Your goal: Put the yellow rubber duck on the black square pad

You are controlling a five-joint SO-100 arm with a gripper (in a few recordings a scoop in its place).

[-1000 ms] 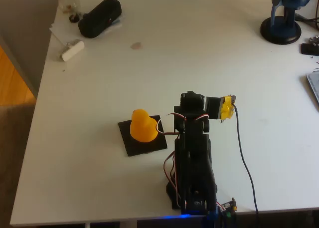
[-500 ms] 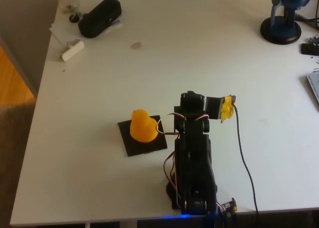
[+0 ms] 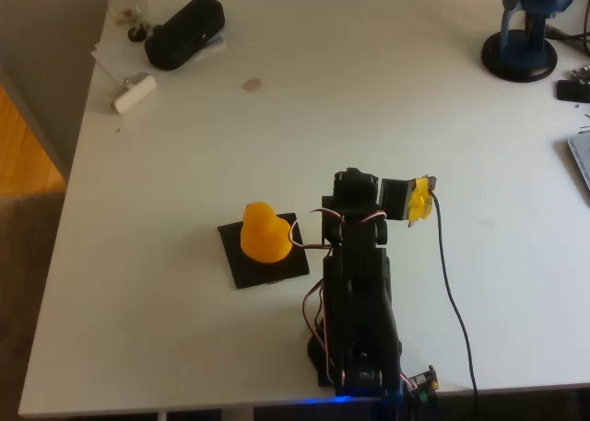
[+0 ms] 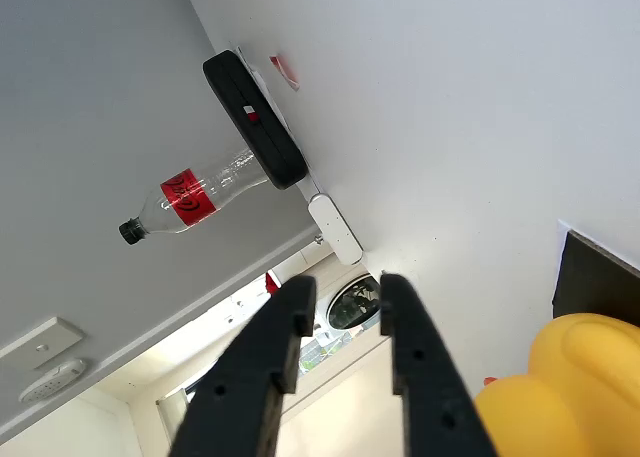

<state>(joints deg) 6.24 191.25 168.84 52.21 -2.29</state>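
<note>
The yellow rubber duck (image 3: pixel 263 232) stands upright on the black square pad (image 3: pixel 247 272) left of the arm in the overhead view. The pad's corners show around the duck. My gripper (image 3: pixel 410 200) is drawn back to the right of the duck, apart from it, with a yellow tape patch on its side. In the wrist view the two black fingers of my gripper (image 4: pixel 347 302) stand open by a narrow gap with nothing between them. The duck (image 4: pixel 560 387) fills the lower right corner there, beside an edge of the pad (image 4: pixel 600 277).
A bulky black case (image 3: pixel 184 32) and a small white block (image 3: pixel 134 92) lie at the table's far left corner. A plastic bottle (image 4: pixel 190 199) stands past the case (image 4: pixel 255 117). A blue stand (image 3: pixel 521 52) sits at the far right. A black cable (image 3: pixel 452 292) runs right of the arm.
</note>
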